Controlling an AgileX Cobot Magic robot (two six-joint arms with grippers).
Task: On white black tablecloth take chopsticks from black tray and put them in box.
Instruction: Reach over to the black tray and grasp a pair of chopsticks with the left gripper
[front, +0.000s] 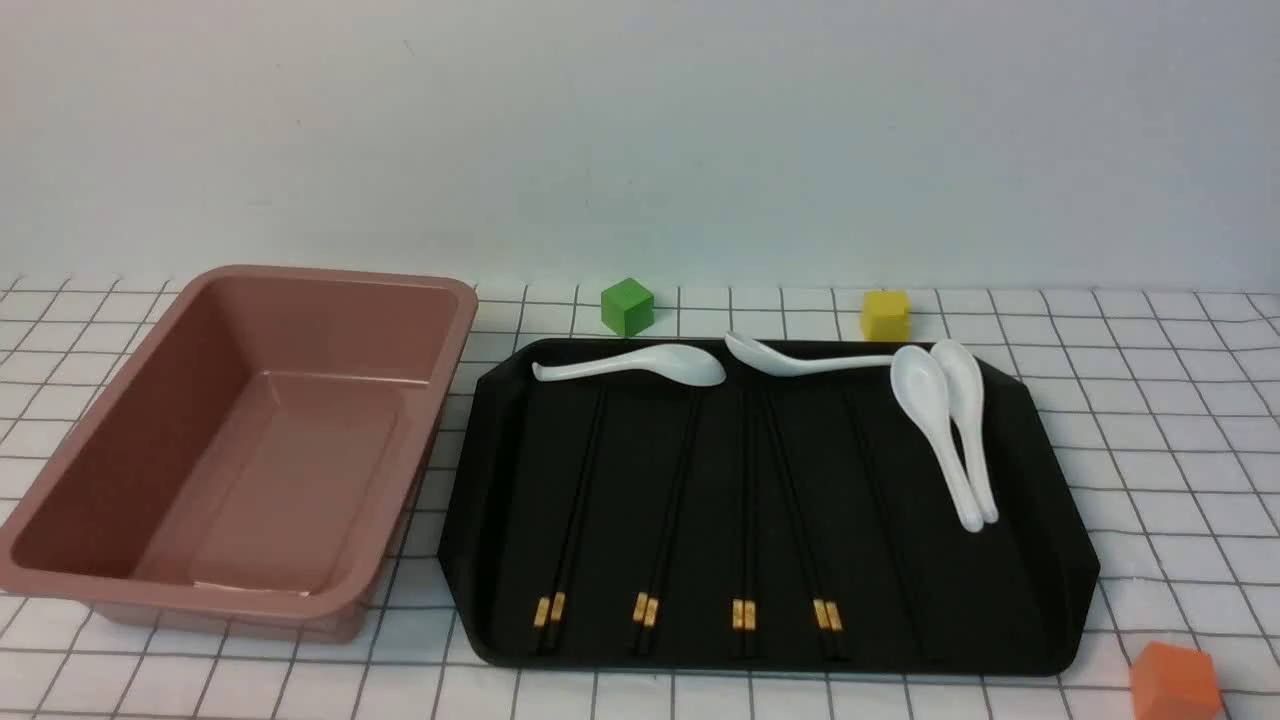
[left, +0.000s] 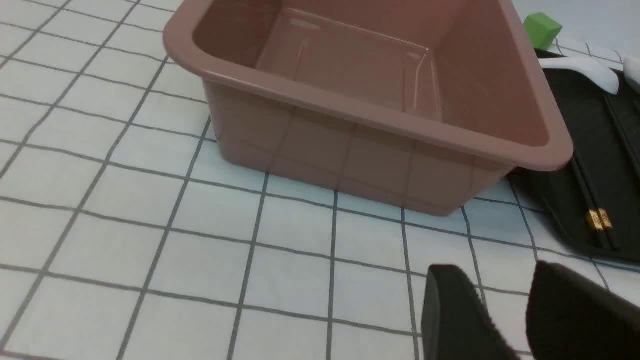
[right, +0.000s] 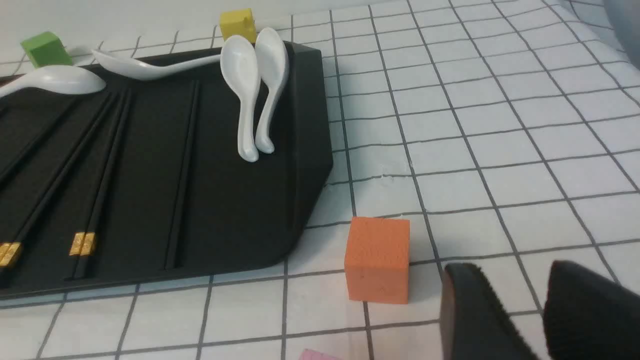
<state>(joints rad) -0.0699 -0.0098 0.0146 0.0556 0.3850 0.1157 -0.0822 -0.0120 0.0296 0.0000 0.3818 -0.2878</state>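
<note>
The black tray (front: 1040, 520) lies on the checked tablecloth (front: 1180, 420) at centre right. Several pairs of black chopsticks (front: 549, 609) lie side by side in it, gold bands toward me. The pinkish-brown box (front: 230, 440) stands empty to the tray's left. No gripper shows in the front view. In the left wrist view my left gripper (left: 495, 272) is open and empty above the cloth, near the box (left: 370, 115) and the tray's corner (left: 565, 200). In the right wrist view my right gripper (right: 510, 270) is open and empty above the cloth, right of the tray (right: 280, 190) and chopsticks (right: 82, 244).
Several white spoons (front: 945, 420) lie along the tray's far side and right part. A green cube (front: 627, 306) and a yellow cube (front: 886, 315) sit behind the tray. An orange cube (right: 377, 257) sits by the tray's near right corner, beside my right gripper.
</note>
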